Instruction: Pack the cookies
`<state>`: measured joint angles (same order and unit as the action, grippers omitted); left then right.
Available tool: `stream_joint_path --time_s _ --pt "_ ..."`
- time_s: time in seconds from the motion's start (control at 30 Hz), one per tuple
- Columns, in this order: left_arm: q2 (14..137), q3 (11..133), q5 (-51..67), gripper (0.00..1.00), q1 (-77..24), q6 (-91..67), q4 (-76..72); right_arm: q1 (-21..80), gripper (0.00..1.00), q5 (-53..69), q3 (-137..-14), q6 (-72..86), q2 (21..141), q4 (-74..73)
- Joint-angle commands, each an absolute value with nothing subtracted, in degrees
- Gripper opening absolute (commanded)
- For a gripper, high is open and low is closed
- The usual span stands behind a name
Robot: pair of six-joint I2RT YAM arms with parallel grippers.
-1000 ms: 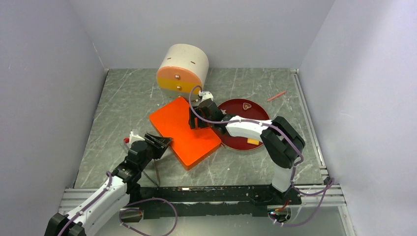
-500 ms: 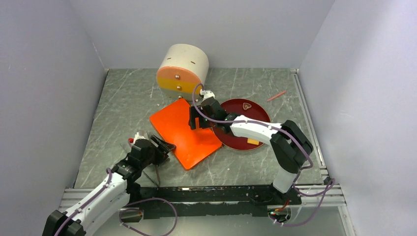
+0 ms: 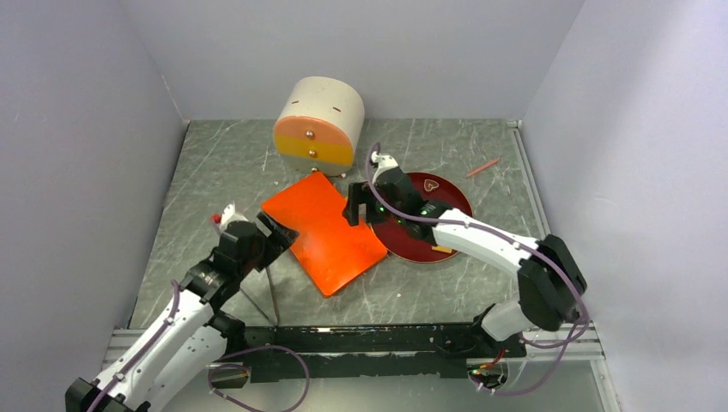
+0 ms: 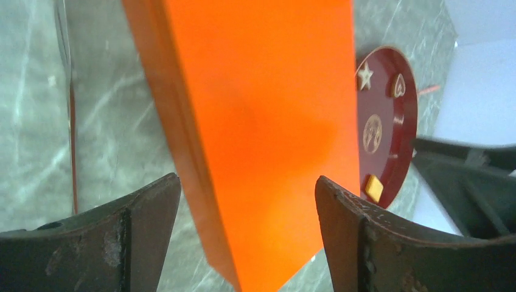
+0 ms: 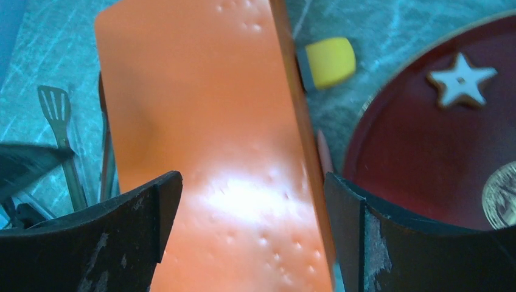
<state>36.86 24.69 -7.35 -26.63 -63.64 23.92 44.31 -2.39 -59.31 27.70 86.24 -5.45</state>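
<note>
Cookies (image 4: 372, 132): flat, on glossy rnd plate (image 4: 398, 146)

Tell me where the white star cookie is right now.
In the right wrist view, the white star cookie lies on the dark red plate, right of the orange box.

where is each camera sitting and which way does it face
Top external: above, behind the bases, looking down at the table; shows both arms, left gripper and right gripper by the orange box.
Left wrist: on left arm, facing across the box toward the red plate; own fingers show.
Right wrist: on right arm, looking down on the box; own fingers show.
Shared: all see box and plate.
</note>
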Motion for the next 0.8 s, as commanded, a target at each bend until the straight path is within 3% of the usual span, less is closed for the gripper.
stream_joint_path --time_s 0.0,0.4,0.77 --pt "44.55 35.65 -14.72 0.87 -26.02 -49.65 26.3 43.41 0.92 -5.02 -54.49 30.02 78.92 -9.82" --pt "74.33 58.57 -2.1 0.88 -12.68 -16.86 21.46 43.11 0.96 -4.33 -41.55 40.74 64.0 -14.28" --pt "92.21 68.1 12.62 0.86 -7.27 -5.67 20.6 45.95 0.95 5.58 -30.37 39.09 59.12 -5.72"
